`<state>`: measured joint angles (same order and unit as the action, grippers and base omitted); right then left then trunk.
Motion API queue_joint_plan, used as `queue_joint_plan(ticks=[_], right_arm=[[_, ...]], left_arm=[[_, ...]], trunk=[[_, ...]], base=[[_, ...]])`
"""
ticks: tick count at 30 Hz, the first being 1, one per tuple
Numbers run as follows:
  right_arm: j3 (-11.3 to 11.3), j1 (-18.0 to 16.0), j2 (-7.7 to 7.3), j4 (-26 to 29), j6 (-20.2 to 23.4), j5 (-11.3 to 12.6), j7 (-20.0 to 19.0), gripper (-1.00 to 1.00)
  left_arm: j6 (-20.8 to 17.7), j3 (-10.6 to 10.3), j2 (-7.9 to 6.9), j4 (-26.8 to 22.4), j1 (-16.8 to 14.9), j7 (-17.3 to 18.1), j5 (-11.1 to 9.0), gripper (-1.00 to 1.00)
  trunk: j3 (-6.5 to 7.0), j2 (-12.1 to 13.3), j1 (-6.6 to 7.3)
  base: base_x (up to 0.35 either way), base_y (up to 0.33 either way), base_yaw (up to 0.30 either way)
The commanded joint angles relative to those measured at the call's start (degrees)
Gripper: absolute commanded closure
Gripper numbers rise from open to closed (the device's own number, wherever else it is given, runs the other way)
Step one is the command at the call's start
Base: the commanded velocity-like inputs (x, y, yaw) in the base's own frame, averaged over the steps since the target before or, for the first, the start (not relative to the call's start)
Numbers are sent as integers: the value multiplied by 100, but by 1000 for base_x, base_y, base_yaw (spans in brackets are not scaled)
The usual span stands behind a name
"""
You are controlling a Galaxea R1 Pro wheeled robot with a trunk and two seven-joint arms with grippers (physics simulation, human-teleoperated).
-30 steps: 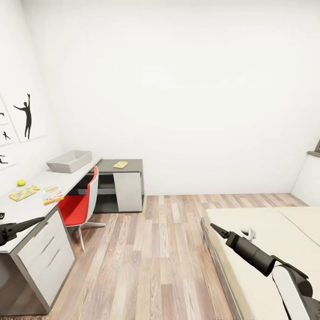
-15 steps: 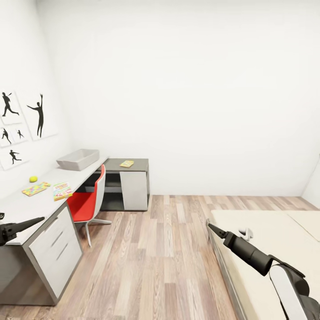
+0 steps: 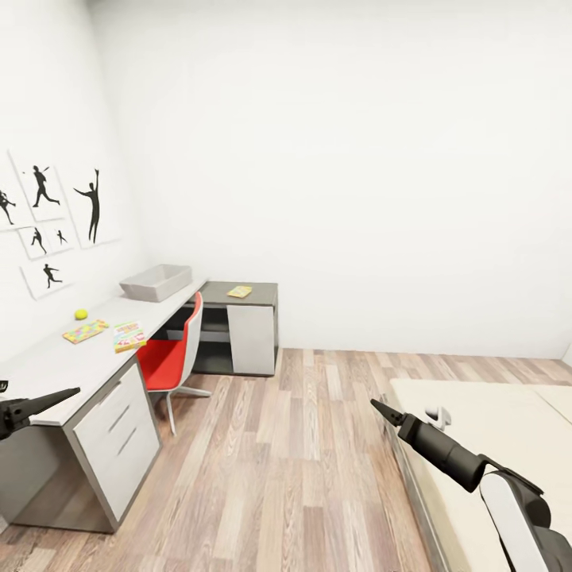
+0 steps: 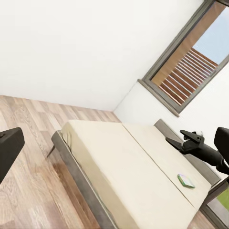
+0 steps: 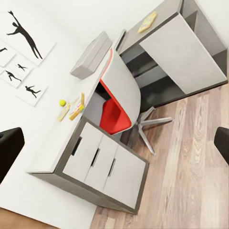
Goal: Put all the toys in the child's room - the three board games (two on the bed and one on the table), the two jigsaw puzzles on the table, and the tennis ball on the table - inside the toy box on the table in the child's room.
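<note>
A: Where was the toy box [image 3: 156, 282] seen?
B: At the far end of the table [image 3: 56, 369], on the left. Nearer on the table were the tennis ball [image 3: 80, 314], a jigsaw puzzle [image 3: 86, 330] and a board game [image 3: 129, 335], near one another.
A: And beyond it?
B: A yellow flat item [image 3: 239, 291] was seen on the dark-topped cabinet [image 3: 253, 338]; a red chair [image 3: 172, 357] was tucked at the table. A green-and-white board game [image 4: 186, 180] lay on the bed [image 4: 138, 176].
A: The grippers?
B: The left gripper [image 3: 65, 392] and right gripper [image 3: 376, 407] were held empty; spread or pressed together could not be told.
</note>
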<state>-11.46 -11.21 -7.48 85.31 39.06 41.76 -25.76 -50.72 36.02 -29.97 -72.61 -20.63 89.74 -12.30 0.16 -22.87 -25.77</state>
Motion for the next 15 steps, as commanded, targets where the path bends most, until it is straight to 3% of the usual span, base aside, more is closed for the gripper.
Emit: queue_joint_plan(ticks=[1,15], right_arm=[[-13,-3,-1,-1,40,21,-11,-100],[-40,2,0,-2,40,34,-20,-100]], left_arm=[[-61,1,0,1,-2,26,8,-100],[-61,-1,7,1,-2,26,7,-100]], trunk=[[-3,-5,-1],[-3,-5,-1]], base=[[-99,0,8],[-31,0,2]])
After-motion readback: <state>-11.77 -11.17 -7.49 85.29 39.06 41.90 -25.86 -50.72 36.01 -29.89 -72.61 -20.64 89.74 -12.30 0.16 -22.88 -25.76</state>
